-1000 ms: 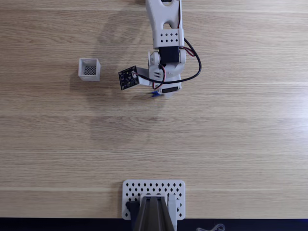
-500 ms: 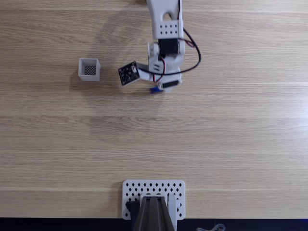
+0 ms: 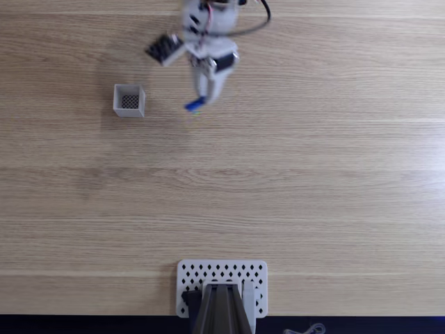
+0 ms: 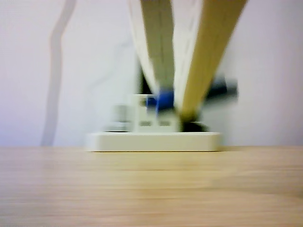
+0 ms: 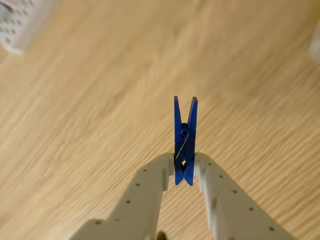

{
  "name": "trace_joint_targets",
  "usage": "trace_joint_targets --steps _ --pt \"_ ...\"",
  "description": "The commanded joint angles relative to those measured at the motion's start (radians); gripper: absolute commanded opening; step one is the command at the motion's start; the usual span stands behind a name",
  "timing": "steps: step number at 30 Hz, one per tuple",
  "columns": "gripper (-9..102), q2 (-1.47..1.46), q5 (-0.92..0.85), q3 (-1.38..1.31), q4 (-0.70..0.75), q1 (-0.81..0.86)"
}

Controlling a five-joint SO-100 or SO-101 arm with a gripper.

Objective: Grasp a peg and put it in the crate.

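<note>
In the fixed view my gripper point(image 3: 200, 99) hangs from the arm at the top and is shut on the blue peg point(image 3: 195, 105). The peg sticks out below the fingertips, to the right of the small white crate point(image 3: 129, 100), about a crate's width and a half away. The crate stands open-topped with a dark mesh bottom and nothing in it. The wrist view shows the peg point(image 5: 184, 132) upright, clamped by its tail between the two white fingers point(image 5: 165, 177) above bare wood. In the blurred other view the peg point(image 4: 164, 100) shows between the fingers, well above the table.
A white perforated plate point(image 3: 191, 273) with a dark stand on it sits at the table's bottom edge in the fixed view. A blurred white perforated thing point(image 5: 17, 22) shows at the wrist view's top left corner. Wood surrounds the crate.
The arm has pulled back toward the top and swung left in the fixed view, carrying the peg up off the table and closer to the crate. The crate has not moved.
</note>
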Motion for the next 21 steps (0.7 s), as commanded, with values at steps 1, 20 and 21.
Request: trace_joint_targets --steps 1,20,21 --pt "0 0.201 -0.262 0.100 -0.233 0.135" --pt "0 -0.015 -0.488 0.436 -1.100 0.337" --pt "0 -0.043 -0.488 0.436 -1.121 0.337"
